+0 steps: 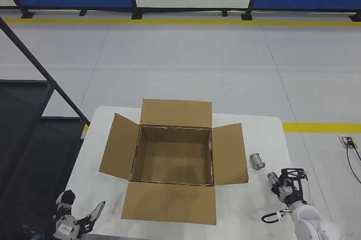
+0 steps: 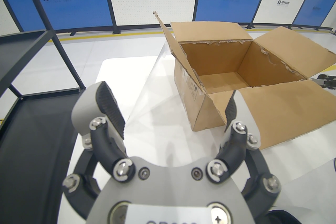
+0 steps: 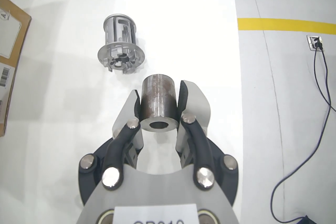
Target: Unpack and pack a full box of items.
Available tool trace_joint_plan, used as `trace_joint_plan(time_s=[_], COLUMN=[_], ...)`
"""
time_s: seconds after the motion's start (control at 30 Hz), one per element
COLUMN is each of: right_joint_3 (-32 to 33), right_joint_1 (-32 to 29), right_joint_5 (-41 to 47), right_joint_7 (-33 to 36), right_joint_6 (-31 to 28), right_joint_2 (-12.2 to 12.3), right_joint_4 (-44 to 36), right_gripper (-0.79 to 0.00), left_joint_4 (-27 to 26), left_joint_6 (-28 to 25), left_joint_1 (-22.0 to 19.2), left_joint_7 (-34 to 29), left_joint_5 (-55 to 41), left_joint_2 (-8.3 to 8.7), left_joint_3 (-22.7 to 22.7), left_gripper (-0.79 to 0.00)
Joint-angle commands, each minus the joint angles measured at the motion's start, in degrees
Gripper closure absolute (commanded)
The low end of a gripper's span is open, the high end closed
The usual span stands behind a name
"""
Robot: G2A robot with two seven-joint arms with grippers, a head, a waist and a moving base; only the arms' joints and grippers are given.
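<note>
Box (image 1: pixel 174 159) at the middle of the white desk (image 1: pixel 258 129) could be shoved, or a spread flap snagged, if a hand comes in low. Left of it, the left hand (image 1: pixel 83 205) hangs wide open and empty. Right of it lies a slotted metal part (image 3: pixel 121 47); the right hand (image 3: pixel 159 92) clamps a smooth steel cylinder (image 3: pixel 157 101), which may slip. Brown cardboard, torn edges, seemingly empty.

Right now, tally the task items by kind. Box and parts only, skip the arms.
box: 1, open and empty
slotted part: 1, lying on the table
sleeve: 1, held in the right gripper
Total: 3
</note>
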Motion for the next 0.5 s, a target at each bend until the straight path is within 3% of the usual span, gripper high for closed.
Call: trace_joint_plan(time_s=[0.0, 0.2, 0.47], right_joint_3=[0.0, -0.5, -0.2], right_joint_1=[-0.8, -2.6, -2.7], right_joint_5=[-1.9, -7.0, -6.1], right_joint_7=[2.9, 13.1, 12.8], right_joint_6=[0.3, 2.0, 3.8], right_joint_2=[0.2, 0.6, 0.5], right_joint_4=[-2.7, -11.7, -13.3], right_gripper=[0.000, 0.000, 0.000], left_joint_4=[0.0, 0.0, 0.0], left_joint_6=[0.0, 0.0, 0.0], left_joint_1=[0.0, 0.0, 0.0], left_joint_7=[0.0, 0.0, 0.0], left_joint_5=[0.0, 0.0, 0.0], left_joint_2=[0.00, 0.00, 0.00], left_joint_3=[0.0, 0.0, 0.0], left_gripper=[-0.785, -0.785, -0.785])
